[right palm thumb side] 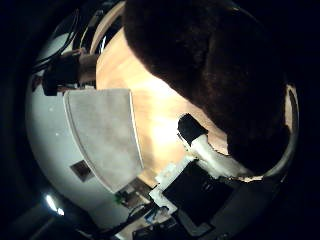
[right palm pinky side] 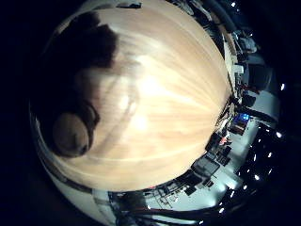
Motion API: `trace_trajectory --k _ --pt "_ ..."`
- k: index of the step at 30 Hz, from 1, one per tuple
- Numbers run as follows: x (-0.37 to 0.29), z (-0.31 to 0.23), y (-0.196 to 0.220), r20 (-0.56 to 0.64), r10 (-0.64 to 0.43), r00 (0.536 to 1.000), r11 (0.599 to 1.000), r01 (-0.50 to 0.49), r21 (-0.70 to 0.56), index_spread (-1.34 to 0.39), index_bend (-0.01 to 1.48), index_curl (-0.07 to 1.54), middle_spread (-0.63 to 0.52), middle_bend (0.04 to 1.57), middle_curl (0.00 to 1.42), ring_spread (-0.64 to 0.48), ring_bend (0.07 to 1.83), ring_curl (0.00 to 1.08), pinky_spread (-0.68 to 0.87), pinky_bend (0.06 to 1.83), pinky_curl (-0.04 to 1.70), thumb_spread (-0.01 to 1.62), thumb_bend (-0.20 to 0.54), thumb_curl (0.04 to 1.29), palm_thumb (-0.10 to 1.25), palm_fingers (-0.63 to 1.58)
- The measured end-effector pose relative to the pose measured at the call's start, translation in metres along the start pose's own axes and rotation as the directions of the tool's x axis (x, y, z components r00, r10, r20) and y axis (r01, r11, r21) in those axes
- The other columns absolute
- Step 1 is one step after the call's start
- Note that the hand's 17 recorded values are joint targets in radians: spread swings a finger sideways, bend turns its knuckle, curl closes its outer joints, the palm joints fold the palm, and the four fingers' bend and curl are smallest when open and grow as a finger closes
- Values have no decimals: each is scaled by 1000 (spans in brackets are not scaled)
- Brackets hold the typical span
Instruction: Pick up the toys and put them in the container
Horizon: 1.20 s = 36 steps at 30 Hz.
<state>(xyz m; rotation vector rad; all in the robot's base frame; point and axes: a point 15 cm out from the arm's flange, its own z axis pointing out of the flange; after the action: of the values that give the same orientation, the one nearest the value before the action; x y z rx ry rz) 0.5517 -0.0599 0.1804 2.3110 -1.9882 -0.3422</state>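
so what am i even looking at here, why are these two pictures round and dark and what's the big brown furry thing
Both pictures come from tiny wide-angle cameras set in the palm of a robot hand on an arm, one by the thumb and one by the little finger. That is why they bulge. The brown furry mass is a plush toy very close to the palm, so it fills much of the thumb-side view; whether the fingers are gripping it I cannot tell. Below is a pale wooden table. On the table is a grey fabric container, where the toys are meant to go.
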Motion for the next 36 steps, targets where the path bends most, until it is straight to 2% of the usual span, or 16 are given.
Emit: trace_trajectory --k 12,15,17,19,21,22,23,27,36 --pt "-1 38 -6 13 -3 1000 999 4 -51 -427 128 254 -125 254 365 -126 632 236 312 587 291 924 -24 308 488 323" --pt "1 45 -11 11 -2 1000 999 2 -47 -429 117 232 -164 294 375 -201 736 257 207 646 295 932 -6 320 560 415" --pt "2 49 -11 13 3 1000 999 -2 -53 -438 73 195 -233 340 390 -282 880 297 23 829 332 945 7 332 634 653" --pt "3 51 -11 13 5 1000 999 -4 -53 -463 94 170 -310 407 413 -342 967 321 -173 1006 366 963 19 342 706 897" --pt "4 52 -12 13 5 1000 999 -4 -50 -496 155 177 -369 505 456 -361 1036 362 -287 1072 398 982 28 350 768 1127" --pt "5 52 -13 11 5 1000 999 -4 -44 -498 155 180 -379 514 464 -364 1043 371 -308 1091 413 986 27 351 778 1121" --pt "5 52 -14 11 5 1000 999 -5 -44 -519 199 209 -404 580 497 -357 1073 403 -355 1109 438 998 41 358 834 1213" --pt "6 53 -14 12 6 1000 999 -5 -45 -548 286 272 -423 702 549 -344 1105 434 -420 1103 452 1006 47 369 922 1287" --pt "2 39 -1 21 -3 1000 998 4 -67 -556 413 388 -429 794 583 -324 1183 466 -479 1127 464 954 -12 376 999 1270"
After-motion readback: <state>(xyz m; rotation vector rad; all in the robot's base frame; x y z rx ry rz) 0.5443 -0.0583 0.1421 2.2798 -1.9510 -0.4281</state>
